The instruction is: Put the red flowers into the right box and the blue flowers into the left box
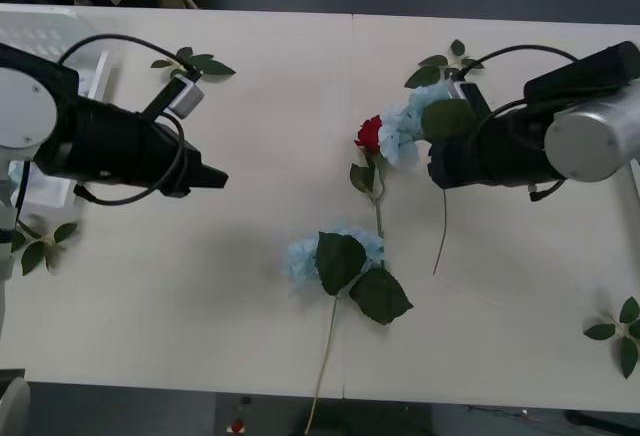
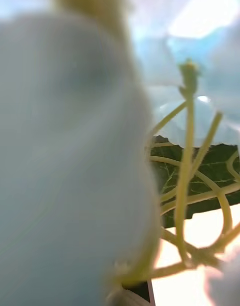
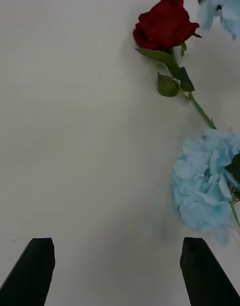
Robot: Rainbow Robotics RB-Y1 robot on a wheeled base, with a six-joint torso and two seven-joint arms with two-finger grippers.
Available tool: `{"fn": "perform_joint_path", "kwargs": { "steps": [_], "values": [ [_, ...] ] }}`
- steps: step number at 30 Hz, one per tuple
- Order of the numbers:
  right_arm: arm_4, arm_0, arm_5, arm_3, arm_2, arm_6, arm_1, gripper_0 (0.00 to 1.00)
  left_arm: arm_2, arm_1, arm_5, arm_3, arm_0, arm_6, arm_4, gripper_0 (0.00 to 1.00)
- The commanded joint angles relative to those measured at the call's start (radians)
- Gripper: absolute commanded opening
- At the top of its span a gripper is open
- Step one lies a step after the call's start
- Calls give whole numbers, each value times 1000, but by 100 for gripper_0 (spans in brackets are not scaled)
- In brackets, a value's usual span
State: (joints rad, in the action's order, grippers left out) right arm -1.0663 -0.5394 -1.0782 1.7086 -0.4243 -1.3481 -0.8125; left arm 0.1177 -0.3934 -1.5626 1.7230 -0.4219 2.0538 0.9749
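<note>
the right gripper [image 1: 432, 146] sits against a blue flower [image 1: 405, 128] and grips it. the left gripper [image 3: 117, 271] hovers wide open over the table [image 1: 250, 286], near the red rose [image 3: 164, 22] and another blue flower [image 3: 205, 186].

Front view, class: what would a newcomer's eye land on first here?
Probably the single red rose at mid-table, touching a pale blue flower at the right gripper. A second blue flower lies nearer the table's front edge, while the left gripper hovers open over bare tabletop.
</note>
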Motion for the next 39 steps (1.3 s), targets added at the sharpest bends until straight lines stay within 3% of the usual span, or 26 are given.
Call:
{"fn": "perform_joint_path", "kwargs": {
  "steps": [1,12,20,21,22,27,33,39],
  "values": [
    [-84,29,34,71,82,-168,-4,0,-73,-8,-2,41,25,-73,44,73],
    [-281,92,165,134,171,-619,121,0,-334,-8,1,122,28,-296,-13,73],
    [-403,145,165,134,254,-898,277,0,-345,-10,1,135,28,-302,-27,73],
    [-408,153,165,134,263,-919,294,0,-340,-12,6,135,26,-297,-30,82],
    [-409,164,165,134,272,-958,317,0,-331,-15,24,135,28,-264,-31,100],
    [-425,202,165,132,308,-1089,391,0,-224,-21,55,95,28,-130,97,100],
    [-448,219,164,117,311,-1188,412,0,-62,-21,55,-63,28,95,421,100],
    [-503,217,153,86,309,-1254,411,0,-26,-19,72,-191,25,333,561,100]
  ]
}}
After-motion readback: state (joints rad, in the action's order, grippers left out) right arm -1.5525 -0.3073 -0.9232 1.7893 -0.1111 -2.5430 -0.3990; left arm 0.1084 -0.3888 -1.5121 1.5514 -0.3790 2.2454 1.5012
